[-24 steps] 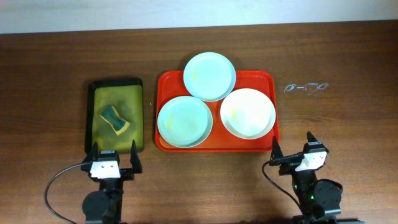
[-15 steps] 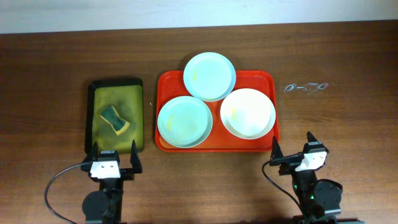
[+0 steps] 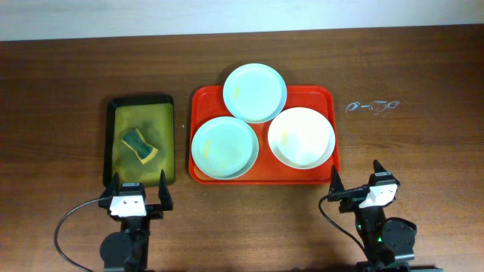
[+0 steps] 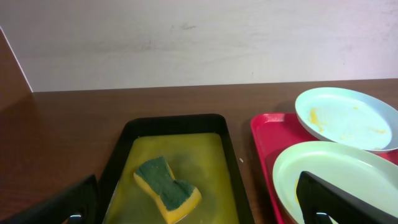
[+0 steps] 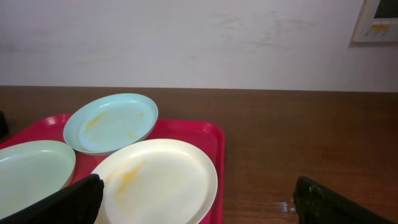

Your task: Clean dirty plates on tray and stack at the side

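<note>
Both spread, empty, raised at near tabletop (image 3: 423,151) edge: left gripper (image 3: 139,176), right gripper (image 3: 355,171). Three plates (image 3: 224,146) on red tray (image 3: 203,97). Suggest: left grabs sponge (image 3: 138,144) across waist from black tray (image 3: 110,106); right pins plate rim.

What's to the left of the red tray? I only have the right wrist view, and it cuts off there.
Observer: A smaller black tray with a yellow-green inside lies there, apart from the red tray.
Operator: Is there anything in it?
Observer: One sponge, green on top and yellow underneath, lies near its middle.
</note>
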`<action>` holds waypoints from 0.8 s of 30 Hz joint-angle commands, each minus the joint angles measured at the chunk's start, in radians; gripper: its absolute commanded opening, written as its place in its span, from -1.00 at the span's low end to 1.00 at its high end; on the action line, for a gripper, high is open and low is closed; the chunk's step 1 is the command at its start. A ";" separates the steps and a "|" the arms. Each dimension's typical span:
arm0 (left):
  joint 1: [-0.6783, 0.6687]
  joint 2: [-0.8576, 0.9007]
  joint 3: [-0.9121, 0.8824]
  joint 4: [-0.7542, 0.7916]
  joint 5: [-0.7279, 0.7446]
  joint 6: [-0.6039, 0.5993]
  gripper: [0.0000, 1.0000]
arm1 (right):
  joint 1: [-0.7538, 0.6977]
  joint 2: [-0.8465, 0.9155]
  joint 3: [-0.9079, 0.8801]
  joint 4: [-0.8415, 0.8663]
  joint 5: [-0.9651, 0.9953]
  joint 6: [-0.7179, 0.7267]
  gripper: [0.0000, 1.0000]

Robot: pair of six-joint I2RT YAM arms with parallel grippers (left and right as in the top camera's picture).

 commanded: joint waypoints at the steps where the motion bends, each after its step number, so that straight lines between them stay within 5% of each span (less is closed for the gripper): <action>1: -0.005 -0.008 -0.003 -0.002 -0.004 0.016 0.98 | -0.006 -0.005 -0.007 -0.003 0.005 0.011 0.97; 11: -0.005 -0.008 -0.003 0.004 0.032 0.000 0.98 | -0.006 -0.005 -0.007 -0.003 0.005 0.011 0.96; 16: -0.005 -0.008 -0.003 0.256 0.626 -0.087 0.98 | -0.006 -0.005 -0.007 -0.003 0.005 0.011 0.97; 20: -0.005 -0.008 0.022 0.534 0.557 -0.087 0.98 | -0.006 -0.005 -0.007 -0.003 0.005 0.011 0.97; 24: -0.005 0.156 0.332 0.131 0.280 -0.086 0.98 | -0.006 -0.005 -0.007 -0.003 0.005 0.011 0.97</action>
